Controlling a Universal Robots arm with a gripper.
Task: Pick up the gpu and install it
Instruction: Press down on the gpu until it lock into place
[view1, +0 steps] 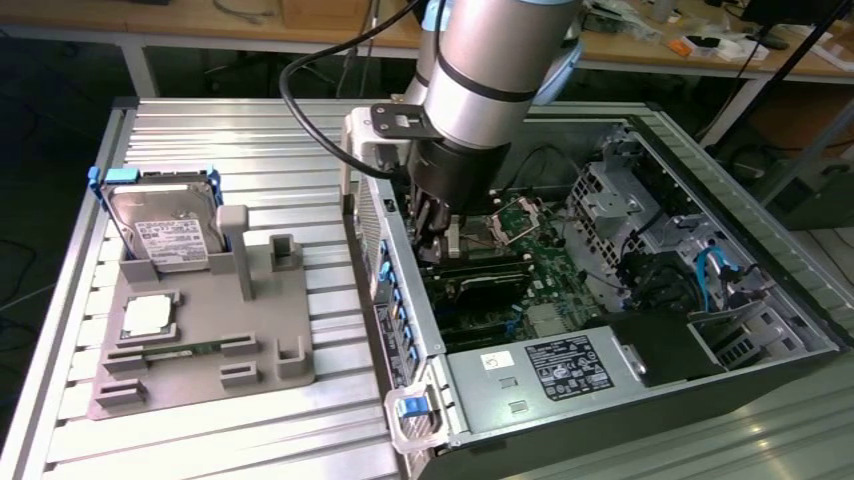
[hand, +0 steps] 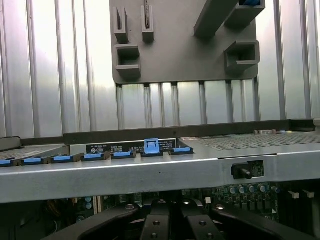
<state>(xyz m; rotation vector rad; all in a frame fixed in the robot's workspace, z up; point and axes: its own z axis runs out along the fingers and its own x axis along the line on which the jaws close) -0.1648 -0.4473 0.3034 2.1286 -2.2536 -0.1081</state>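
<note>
Gripper (view1: 430, 238) stood inside the open computer case (view1: 747, 330), fingers together, over the motherboard (view1: 534, 250). Gpu (view1: 483, 284) lay seated there, just below the fingertips. At 9 o'clock sat 1 grey holder tray (view1: 200, 370) with 1 hard drive (view1: 167, 228).

The gripper (view1: 438, 235) fingers could be seen inside the open computer case (view1: 747, 250), and they held nothing. The grey holder (hand: 175, 55) was cut off by the wrist view's edge. Label text on the hard drive (view1: 163, 228) was too small to read.
</note>
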